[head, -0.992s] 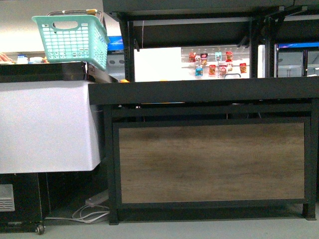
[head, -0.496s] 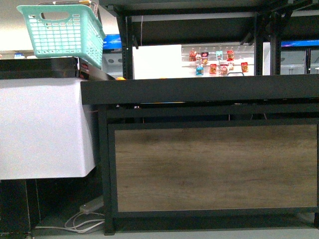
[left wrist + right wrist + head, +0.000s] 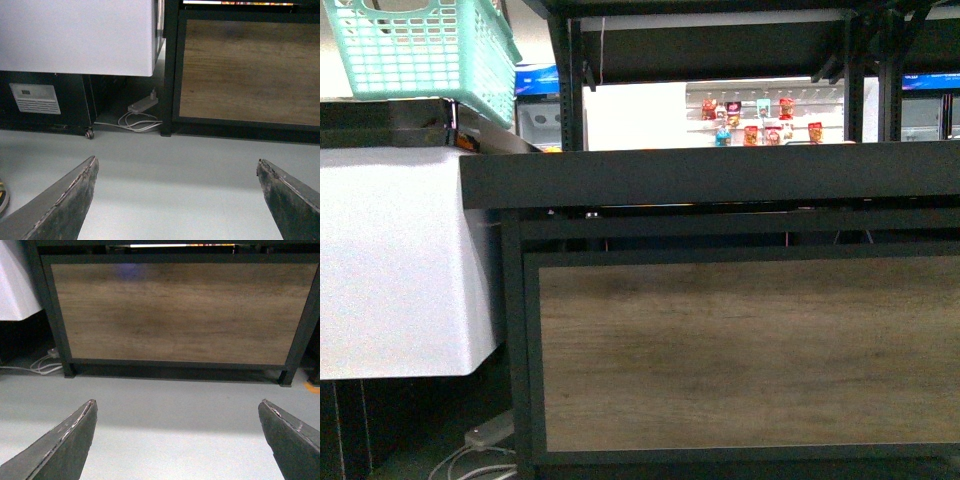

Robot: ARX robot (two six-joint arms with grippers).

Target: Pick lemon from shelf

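- Front view: the shelf [image 3: 720,178] fills most of the picture, with its black front edge running across the middle and its brown wood-grain panel [image 3: 740,350] framed in black below.
- The tray top is seen edge-on, so what lies on it is hidden. A small orange-yellow sliver [image 3: 551,148] shows just above the front edge near the shelf's left end; whether it is the lemon cannot be told.
- A slanted black upper tier [image 3: 720,45] hangs over the tray.
- A teal plastic basket [image 3: 420,50] stands on a dark ledge above a white cabinet [image 3: 390,260], just beside the shelf's left end.
- A power strip [image 3: 488,433] with a white cable lies on the floor by the shelf's left front leg.
- Neither arm shows in this view.
- Left wrist view: the left end effector [image 3: 175,200] is spread wide, its two dark fingers [image 3: 60,205] well apart with nothing between them, over the grey floor [image 3: 175,165].
- Past it are the shelf's left leg [image 3: 167,75] and wood-grain panel [image 3: 250,70], the power strip [image 3: 142,105], its coiled cable [image 3: 135,122], and the white cabinet [image 3: 75,35] on a black base with a caster [image 3: 89,133].
- Right wrist view: the right end effector [image 3: 177,440] is likewise spread wide and empty, its fingers [image 3: 62,445] over bare floor [image 3: 175,400].
- It faces the wood-grain panel [image 3: 175,310] head-on, with the cable [image 3: 40,365] near the shelf's left leg.
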